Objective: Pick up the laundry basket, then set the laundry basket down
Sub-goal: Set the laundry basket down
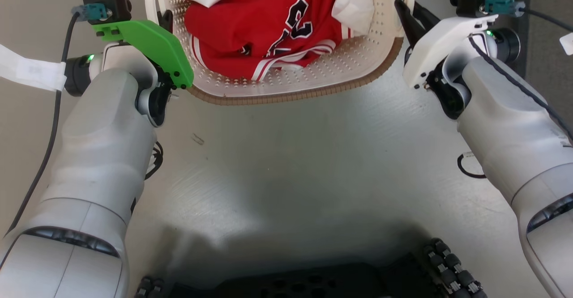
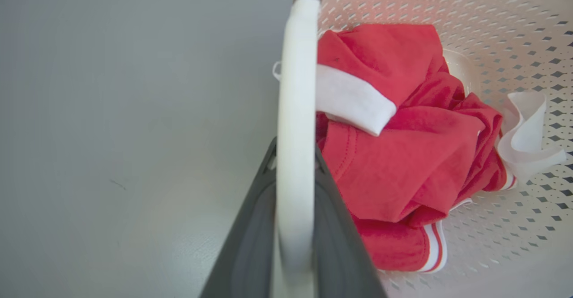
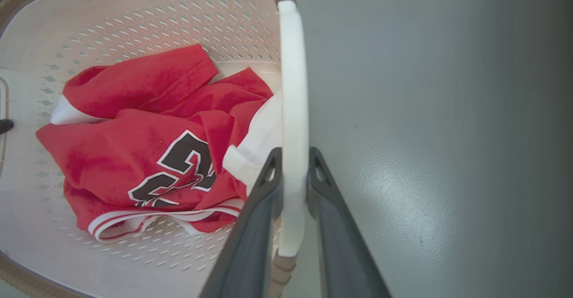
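The floor [image 1: 286,163] was grey. Head view: the laundry basket [image 1: 313,85], with a red shirt [image 1: 255,25] inside, sat between the left claw [image 1: 164,20] and the right claw [image 1: 411,14]. Left wrist view: the left claw squeezed a white handle [image 2: 295,110], with the shirt just right of it. Right wrist view: the right claw pinched the other handle [image 3: 293,110], with the shirt left of it.

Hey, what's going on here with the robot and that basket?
The robot is gripping the laundry basket with both arms. Its left gripper is clamped on the left handle, and its right gripper on the right handle. A red jersey and some white cloth lie inside. Whether the basket is off the grey floor cannot be told.
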Motion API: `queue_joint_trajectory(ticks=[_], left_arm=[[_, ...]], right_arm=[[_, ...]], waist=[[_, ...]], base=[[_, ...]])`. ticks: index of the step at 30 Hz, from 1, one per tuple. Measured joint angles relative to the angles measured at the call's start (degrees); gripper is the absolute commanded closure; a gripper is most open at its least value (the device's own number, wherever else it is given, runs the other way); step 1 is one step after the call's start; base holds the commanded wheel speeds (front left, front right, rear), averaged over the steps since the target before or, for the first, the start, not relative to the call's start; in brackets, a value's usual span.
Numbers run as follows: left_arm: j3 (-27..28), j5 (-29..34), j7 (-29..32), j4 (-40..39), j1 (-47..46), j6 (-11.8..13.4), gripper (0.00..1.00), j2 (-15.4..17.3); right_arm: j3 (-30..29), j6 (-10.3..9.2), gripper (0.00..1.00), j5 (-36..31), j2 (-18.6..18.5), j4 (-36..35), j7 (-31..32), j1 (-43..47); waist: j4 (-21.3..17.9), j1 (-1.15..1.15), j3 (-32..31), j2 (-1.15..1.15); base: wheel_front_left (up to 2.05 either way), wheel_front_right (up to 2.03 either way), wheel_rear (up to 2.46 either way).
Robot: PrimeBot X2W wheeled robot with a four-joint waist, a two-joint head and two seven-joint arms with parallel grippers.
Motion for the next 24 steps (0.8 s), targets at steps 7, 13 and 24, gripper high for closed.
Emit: queue_joint_trajectory(ticks=[7, 13, 24], left_arm=[[-0.2, 0.1, -1.2, 0.7, -0.9, 0.0, 1.00, 0.0], [-0.3, 0.1, -1.8, 1.8, -1.2, 0.0, 1.00, 0.0], [-0.4, 0.1, -2.4, 2.7, -1.8, -0.7, 1.00, -0.1]], right_arm=[[0.0, 0.00, 1.00, -0.3, 0.0, 0.4, -0.6, -1.2], [-0.1, 0.01, 1.00, -0.3, 0.3, 0.7, -1.3, -2.0], [-0.3, 0.08, 1.00, -0.3, 0.6, 1.5, -2.1, -2.7]], waist=[[0.2, 0.00, 2.6, 0.00], [0.2, -0.01, 3.6, 0.00], [0.3, -0.01, 4.1, 0.00]], base=[[0.00, 0.00, 0.00], [0.00, 0.00, 0.00], [0.00, 0.00, 0.00]])
